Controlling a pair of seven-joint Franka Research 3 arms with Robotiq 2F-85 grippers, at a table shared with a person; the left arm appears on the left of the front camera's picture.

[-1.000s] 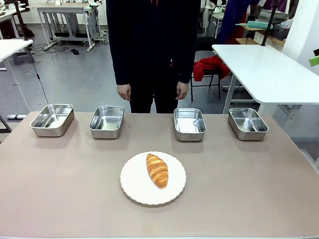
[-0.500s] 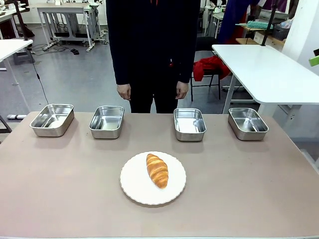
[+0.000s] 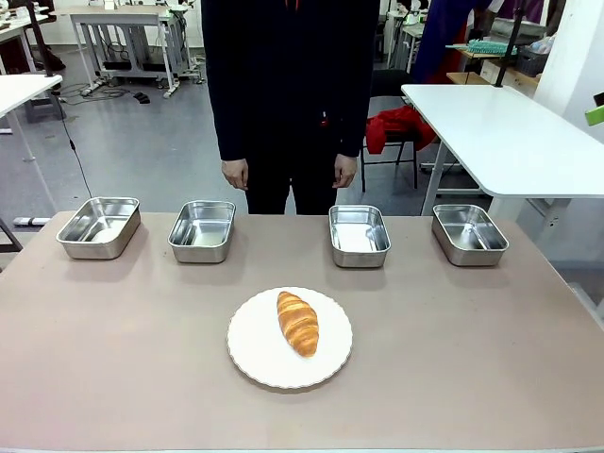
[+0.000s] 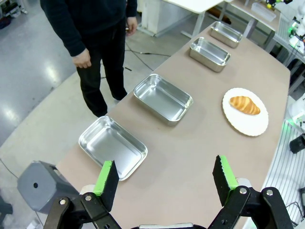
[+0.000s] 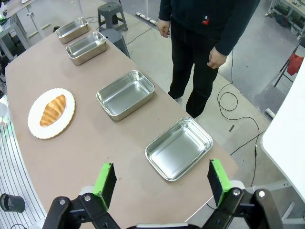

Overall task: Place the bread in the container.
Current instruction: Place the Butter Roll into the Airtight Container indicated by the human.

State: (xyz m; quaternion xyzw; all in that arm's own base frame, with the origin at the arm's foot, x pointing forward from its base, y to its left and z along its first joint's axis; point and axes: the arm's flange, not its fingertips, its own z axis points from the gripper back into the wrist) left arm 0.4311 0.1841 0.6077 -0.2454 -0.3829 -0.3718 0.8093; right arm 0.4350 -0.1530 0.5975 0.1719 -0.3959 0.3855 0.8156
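Golden-brown bread (image 3: 297,323) lies on the round white plate (image 3: 255,357).

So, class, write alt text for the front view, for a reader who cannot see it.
A golden croissant lies on a round white plate near the middle of a brown table. Four empty steel pans stand in a row along the far edge, and a person in dark clothes stands behind them.

No lettering can be read (a small red mark (image 5: 205,21) seems illegible).
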